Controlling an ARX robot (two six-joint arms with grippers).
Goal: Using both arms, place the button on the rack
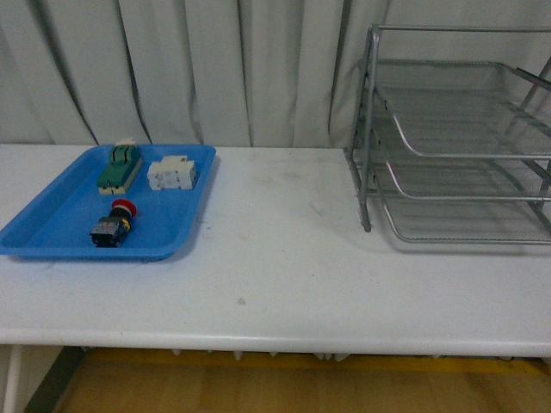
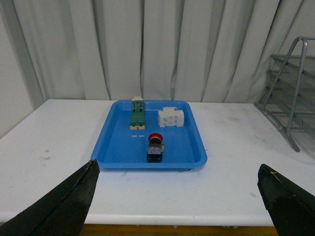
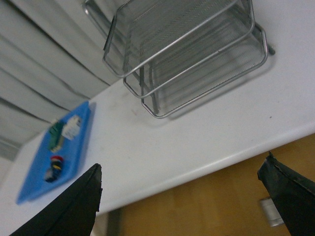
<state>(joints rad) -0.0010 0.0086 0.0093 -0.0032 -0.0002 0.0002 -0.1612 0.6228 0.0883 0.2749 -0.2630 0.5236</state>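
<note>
The button, with red cap, yellow ring and black-and-blue body, lies on its side in the blue tray at the table's left. It also shows in the left wrist view and, small, in the right wrist view. The silver wire-mesh rack with three trays stands at the right, seen too in the right wrist view and at the edge of the left wrist view. My left gripper is open and empty, before the table's front edge, facing the tray. My right gripper is open and empty, off the table's front edge.
A green block and a white block lie at the back of the blue tray. Grey curtains hang behind the white table. Wooden floor shows below the table's front edge.
</note>
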